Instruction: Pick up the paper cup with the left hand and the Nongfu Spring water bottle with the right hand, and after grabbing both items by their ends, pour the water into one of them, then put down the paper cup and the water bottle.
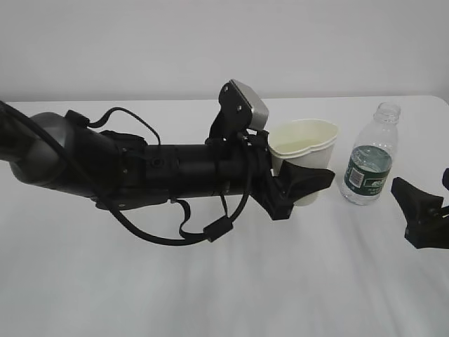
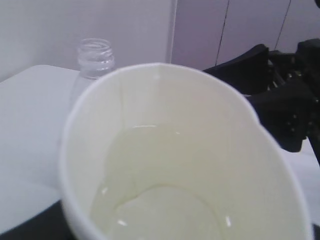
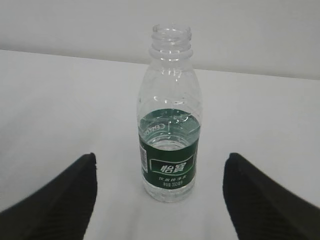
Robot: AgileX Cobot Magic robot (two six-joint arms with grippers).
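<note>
A white table (image 1: 210, 295) against a pale wall; the left hand (image 1: 303, 188) is about to grip the paper cup (image 1: 303, 144), water (image 2: 160, 200) inside. The bottle (image 1: 370, 156) stands upright toward the right edge, straight ahead of the right hand (image 1: 419, 219), wide open and empty

Paper cup (image 1: 306, 142): white, rim squashed oval, water (image 2: 160, 210) pooled inside, near table's far edge. Nongfu Spring water bottle (image 1: 370, 156): capless, upright, partly filled, toward far right corner.
</note>
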